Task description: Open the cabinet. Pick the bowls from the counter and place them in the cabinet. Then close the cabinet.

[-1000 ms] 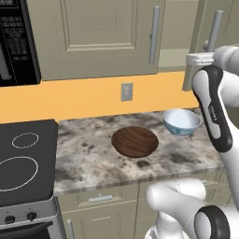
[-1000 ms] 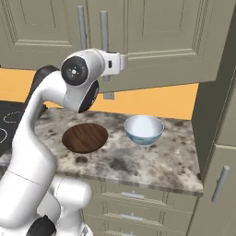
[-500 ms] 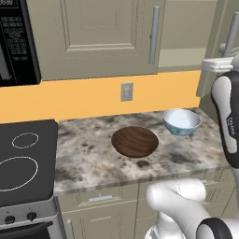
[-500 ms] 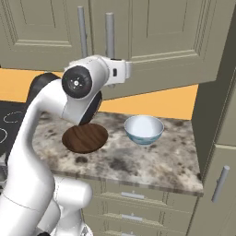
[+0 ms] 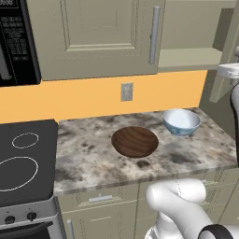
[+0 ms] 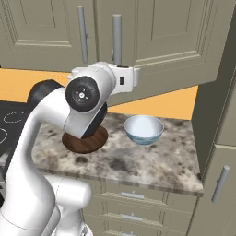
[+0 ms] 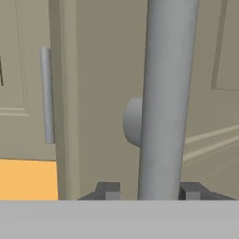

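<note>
Pincer (image 7: 149,190) narrow around door handle (image 7: 165,93), small gaps both sides. Cabinet (image 6: 152,41) door ajar. Two bowls (image 5: 135,141) on bench (image 5: 93,158) below cabinet.

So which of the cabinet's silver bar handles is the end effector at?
The right-hand door's handle, running up between the end effector's fingertips. That door is swung ajar; the neighbouring handle sits off to the side.
</note>
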